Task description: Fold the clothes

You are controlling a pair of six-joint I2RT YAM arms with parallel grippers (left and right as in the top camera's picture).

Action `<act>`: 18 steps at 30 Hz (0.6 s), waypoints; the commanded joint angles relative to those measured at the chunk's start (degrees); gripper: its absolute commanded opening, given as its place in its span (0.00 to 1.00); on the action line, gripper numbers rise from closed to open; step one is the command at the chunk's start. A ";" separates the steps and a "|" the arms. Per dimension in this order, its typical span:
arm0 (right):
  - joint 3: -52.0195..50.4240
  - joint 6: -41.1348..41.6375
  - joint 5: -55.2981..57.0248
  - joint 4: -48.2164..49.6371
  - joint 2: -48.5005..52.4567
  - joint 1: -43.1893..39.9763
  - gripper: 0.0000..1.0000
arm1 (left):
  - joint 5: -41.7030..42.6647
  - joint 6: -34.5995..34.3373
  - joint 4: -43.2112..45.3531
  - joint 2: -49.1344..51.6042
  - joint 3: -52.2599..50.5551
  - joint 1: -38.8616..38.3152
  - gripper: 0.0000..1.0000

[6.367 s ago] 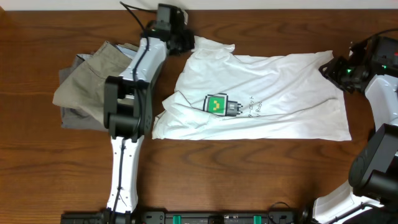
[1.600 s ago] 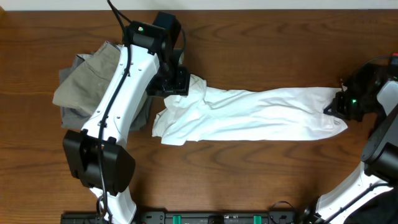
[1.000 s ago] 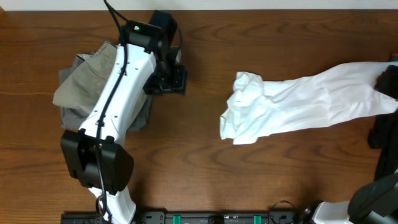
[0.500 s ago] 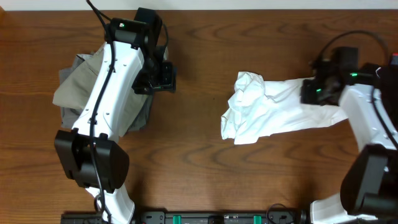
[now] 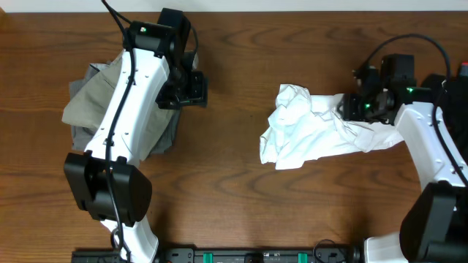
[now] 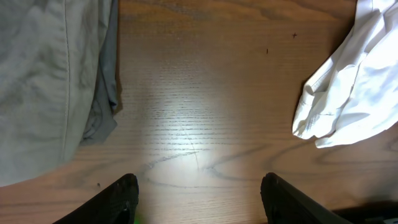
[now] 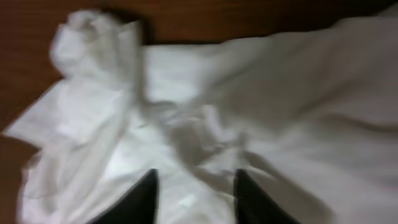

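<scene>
T-shirt dragged rightward, bunched beneath right claw, jaws parted

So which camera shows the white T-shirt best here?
Overhead: nearly the whole crumpled T-shirt shows, only the right arm covering part. Left wrist catches just one bunched end at its edge; right wrist gives a blurred close-up of folds.

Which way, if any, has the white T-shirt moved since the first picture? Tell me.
Yes. The T-shirt has slid right, away from the trousers that it first lay beside, and it is now bunched up.
</scene>
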 commanded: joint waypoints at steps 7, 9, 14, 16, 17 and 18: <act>0.57 9.64 9.44 3.96 7.19 -7.78 0.11 | -0.66 0.74 -0.09 -1.79 -0.11 0.04 0.66; 0.57 10.34 8.31 4.57 10.58 -7.91 0.09 | -0.66 0.74 -0.09 -1.79 -0.11 0.02 0.65; 0.57 6.56 -10.78 2.64 16.92 -6.21 0.02 | -0.66 0.74 -0.55 -1.79 -0.11 0.04 0.65; 0.57 -1.11 -24.68 2.19 16.92 -5.20 0.02 | -0.66 0.74 -0.57 -1.79 -0.24 0.04 0.68; 0.59 -4.39 -30.53 1.99 16.37 -4.76 0.03 | -0.66 0.74 -0.52 -1.79 -0.42 0.04 0.70; 0.59 -7.04 -34.36 1.68 15.80 -4.48 0.04 | -0.66 0.74 -0.44 -1.79 -0.66 0.02 0.70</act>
